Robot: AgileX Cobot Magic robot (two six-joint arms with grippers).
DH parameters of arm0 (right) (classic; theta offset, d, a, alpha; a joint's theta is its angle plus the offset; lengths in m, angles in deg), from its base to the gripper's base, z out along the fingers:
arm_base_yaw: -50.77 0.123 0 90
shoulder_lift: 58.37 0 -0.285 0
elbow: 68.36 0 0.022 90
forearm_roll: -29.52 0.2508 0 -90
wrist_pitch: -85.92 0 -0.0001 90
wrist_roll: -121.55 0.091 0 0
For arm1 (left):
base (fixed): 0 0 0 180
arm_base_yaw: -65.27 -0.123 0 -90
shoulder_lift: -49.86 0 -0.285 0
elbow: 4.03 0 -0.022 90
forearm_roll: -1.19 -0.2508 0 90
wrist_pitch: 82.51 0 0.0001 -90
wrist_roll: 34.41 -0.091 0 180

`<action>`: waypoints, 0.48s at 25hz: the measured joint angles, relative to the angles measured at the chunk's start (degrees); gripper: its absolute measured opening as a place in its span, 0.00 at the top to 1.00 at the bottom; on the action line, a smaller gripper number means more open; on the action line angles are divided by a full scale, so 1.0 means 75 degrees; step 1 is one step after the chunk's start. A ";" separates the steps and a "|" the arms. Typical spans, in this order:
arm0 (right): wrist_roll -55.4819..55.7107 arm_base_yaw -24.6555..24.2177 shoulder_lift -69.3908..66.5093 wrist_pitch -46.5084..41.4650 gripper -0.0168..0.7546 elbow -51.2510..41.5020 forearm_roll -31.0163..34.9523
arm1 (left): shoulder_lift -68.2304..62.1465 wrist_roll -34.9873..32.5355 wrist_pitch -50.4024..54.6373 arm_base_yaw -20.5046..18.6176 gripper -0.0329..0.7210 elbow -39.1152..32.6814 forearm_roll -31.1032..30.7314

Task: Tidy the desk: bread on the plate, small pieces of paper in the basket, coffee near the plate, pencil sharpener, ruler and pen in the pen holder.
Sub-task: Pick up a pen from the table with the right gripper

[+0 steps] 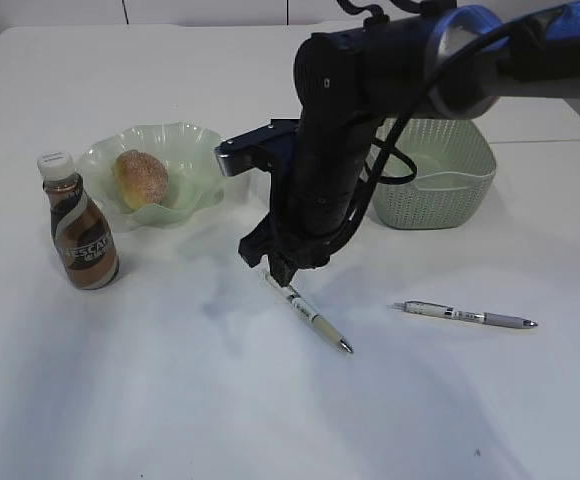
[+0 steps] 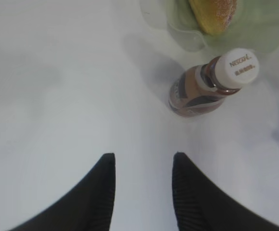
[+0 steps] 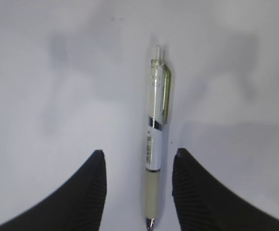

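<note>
Right gripper (image 3: 138, 192): jaws apart, hovering above the nearer pen (image 3: 155, 159) lying flat on the desk (image 1: 170, 380), aligned across its barrel for a pinch; not yet closed.
Left gripper (image 2: 143, 192): open, empty, parked above the desk beside the coffee (image 2: 211, 84).
Coffee stands beside the plate (image 1: 185, 150), bread (image 1: 141, 179) on it.
Second pen (image 1: 465, 316) lies apart, near the basket (image 1: 450, 190).

two pens lie on the tabletop: one (image 1: 307, 314) near the middle, one (image 1: 465, 316) toward the right edge. one bottle (image 1: 79, 224) stands near the left edge. one plate (image 1: 185, 150) sits behind it, holding one bun (image 1: 141, 178). one basket (image 1: 440, 185) sits toward the far right corner.
</note>
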 joint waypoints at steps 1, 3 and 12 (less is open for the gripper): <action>0.0000 0.0000 0.0000 0.0000 0.50 0.0000 0.0000 | 0.0000 0.0000 0.0014 0.0000 0.59 0.0000 0.0000; 0.0000 0.0000 -0.0117 -0.0011 0.50 0.0270 -0.0155 | 0.0000 0.0000 0.0012 0.0000 0.59 0.0000 0.0000; 0.0000 0.0000 -0.1006 -0.1073 0.50 0.1881 -0.0208 | 0.0000 0.0000 0.0017 0.0000 0.59 0.0000 0.0000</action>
